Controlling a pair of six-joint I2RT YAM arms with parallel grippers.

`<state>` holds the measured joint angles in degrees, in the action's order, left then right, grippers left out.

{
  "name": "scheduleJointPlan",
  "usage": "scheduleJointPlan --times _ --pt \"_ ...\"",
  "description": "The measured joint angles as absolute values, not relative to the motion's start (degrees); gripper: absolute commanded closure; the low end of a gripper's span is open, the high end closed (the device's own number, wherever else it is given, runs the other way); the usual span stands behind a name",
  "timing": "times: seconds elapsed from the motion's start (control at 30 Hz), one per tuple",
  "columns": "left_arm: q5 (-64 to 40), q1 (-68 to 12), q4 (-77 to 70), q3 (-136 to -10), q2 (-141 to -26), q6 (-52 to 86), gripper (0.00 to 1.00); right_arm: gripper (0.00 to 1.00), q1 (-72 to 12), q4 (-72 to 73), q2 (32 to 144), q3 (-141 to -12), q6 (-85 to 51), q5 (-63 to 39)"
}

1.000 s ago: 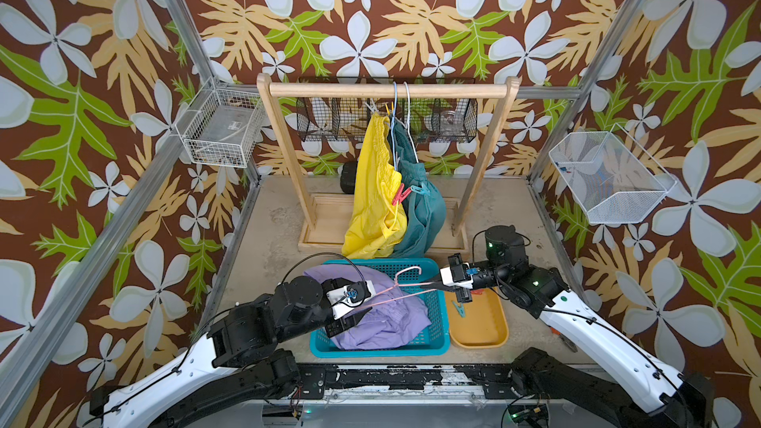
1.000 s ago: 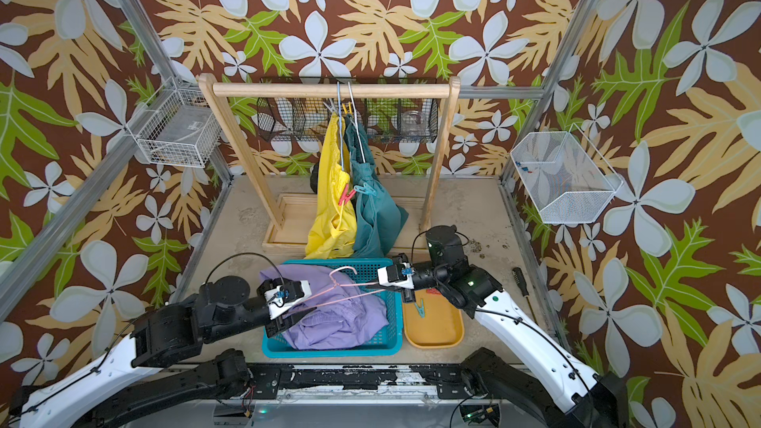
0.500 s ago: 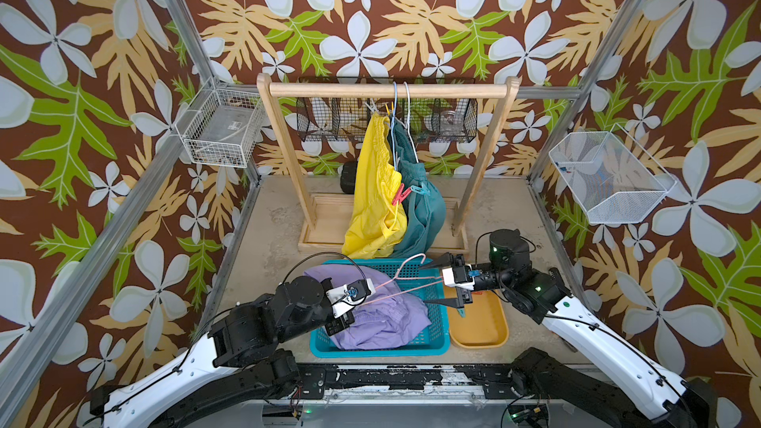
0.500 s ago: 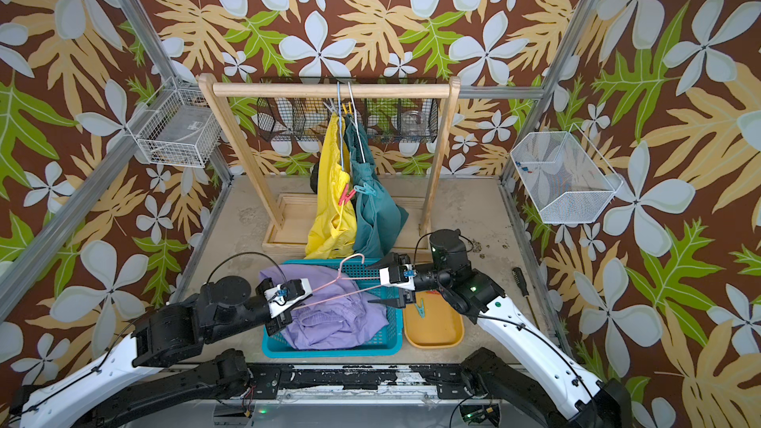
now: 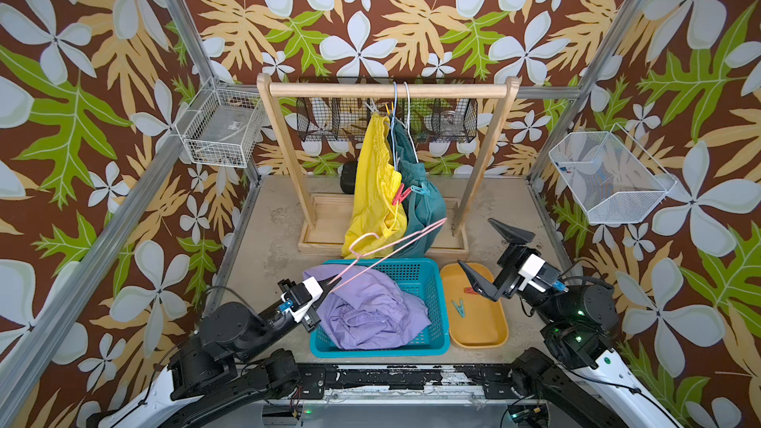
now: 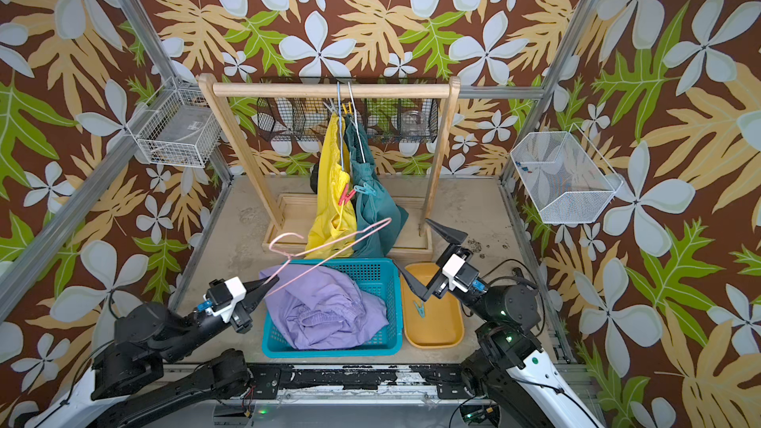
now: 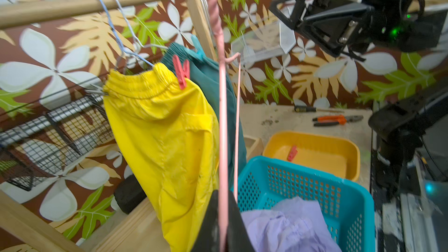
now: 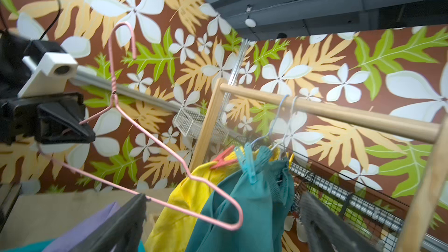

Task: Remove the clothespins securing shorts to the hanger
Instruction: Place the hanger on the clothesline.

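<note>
- The left pincer (image 5: 335, 280) is clamping fully shut on one end of the pink hanger (image 7: 222, 117). The hanger is tilting up over the teal basket (image 5: 416, 277) with its hook raised.
- The right pincer (image 5: 474, 241) is standing wide open and gripping nothing. It is hovering above the yellow tray (image 5: 477, 335), near the hanger's far corner but apart from it in both top views.
- The lilac shorts (image 5: 370, 314) are lying crumpled in the basket, which is sitting on the worktop (image 5: 271, 249).
- The teal clothespin (image 5: 459, 307) and the loose red-pink clothespin (image 7: 292, 153) are lying in the tray.
- The yellow shorts (image 5: 374, 191) and the teal green shorts (image 5: 424, 207) are hanging side by side from wire hangers (image 5: 407, 96) on the wooden rail (image 5: 329, 90).
- The hanging red-pink clothespin (image 5: 398, 195) is pinching the yellow shorts' waistband.
- Just beside it, the light blue clothespin (image 5: 420, 190) is pinching the teal green shorts' waistband.
- The yellow clothespin (image 5: 389, 108) is sitting higher up, near the rail, at the top of the teal green shorts. It is gripping their waistband.
</note>
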<state>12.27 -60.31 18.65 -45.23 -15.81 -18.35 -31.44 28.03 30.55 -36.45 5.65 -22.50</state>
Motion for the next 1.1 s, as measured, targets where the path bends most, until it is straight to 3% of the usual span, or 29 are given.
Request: scheduleJointPlan --times 0.27,0.6,0.9,1.1 --pt "27.2 -60.3 2.5 -48.1 -16.4 -15.1 1.00 0.00 -31.4 27.3 32.5 -36.3 -2.0 -18.1" --pt "47.3 -60.3 2.4 -54.0 -27.2 -13.7 1.00 0.00 -31.5 21.7 37.3 -37.5 -7.5 -20.7" --pt "55.8 -60.3 6.0 -60.0 -38.9 -14.0 1.00 0.00 -31.5 17.8 33.0 -33.3 -10.3 -20.6" --pt "53.9 -60.3 15.5 -75.0 -50.8 -12.1 1.00 0.00 -31.5 12.9 32.6 -32.6 -11.5 -18.7"
